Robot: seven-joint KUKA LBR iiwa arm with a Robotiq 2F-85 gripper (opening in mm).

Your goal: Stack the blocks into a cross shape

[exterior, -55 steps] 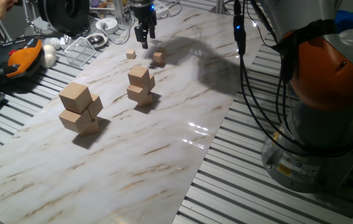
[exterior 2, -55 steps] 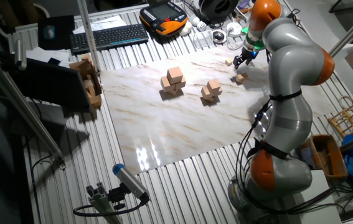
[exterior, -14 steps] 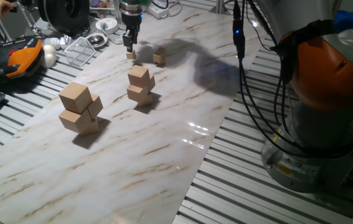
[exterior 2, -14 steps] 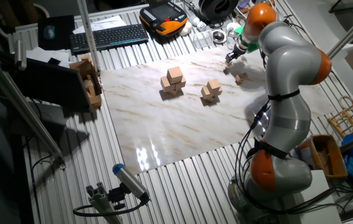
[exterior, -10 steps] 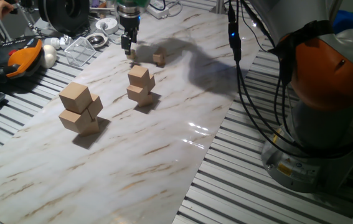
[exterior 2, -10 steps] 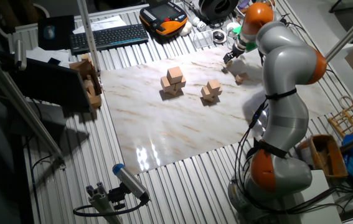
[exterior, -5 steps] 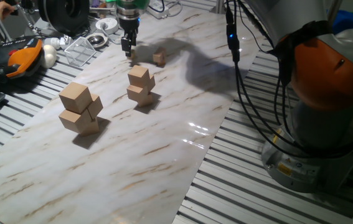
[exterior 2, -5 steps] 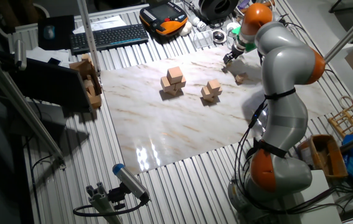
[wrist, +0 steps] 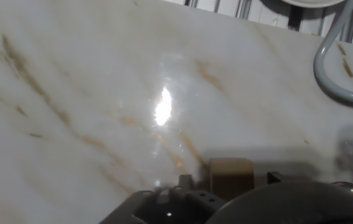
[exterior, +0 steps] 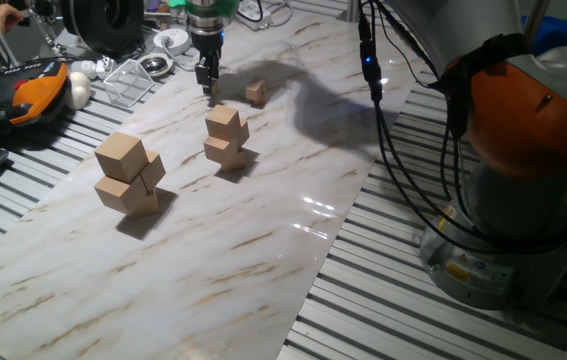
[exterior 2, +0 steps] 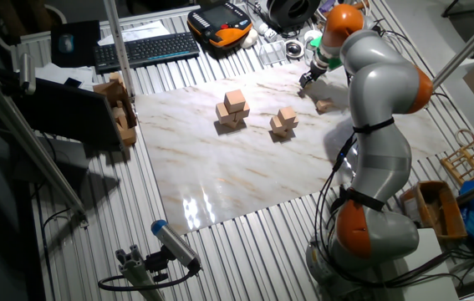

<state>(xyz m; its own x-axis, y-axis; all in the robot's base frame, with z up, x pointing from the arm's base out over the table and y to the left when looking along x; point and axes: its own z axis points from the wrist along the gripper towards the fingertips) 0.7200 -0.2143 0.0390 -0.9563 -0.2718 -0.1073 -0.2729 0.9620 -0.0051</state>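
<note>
One tiny tan block (wrist: 230, 174) rests on the marble board, between my gripper's (wrist: 230, 184) two fingertips, with a small gap showing on each side of it. In one fixed view my gripper (exterior: 208, 84) is down at the board's far left end and hides that block. It is open. A second tiny block (exterior: 255, 93) lies just to the right of the gripper, apart from it, and also shows in the other fixed view (exterior 2: 323, 105), near the gripper (exterior 2: 304, 86).
A stack of medium cubes (exterior: 226, 137) and a stack of large cubes (exterior: 129, 174) stand further along the marble board (exterior: 263, 230). A clear tray (exterior: 128, 80), an orange pendant (exterior: 33, 90) and a keyboard (exterior 2: 145, 48) lie beyond the board. A grey cable (wrist: 335, 68) lies near the gripper.
My gripper moved left from near the second tiny block to the first one and came down around it. The blocks have not moved.
</note>
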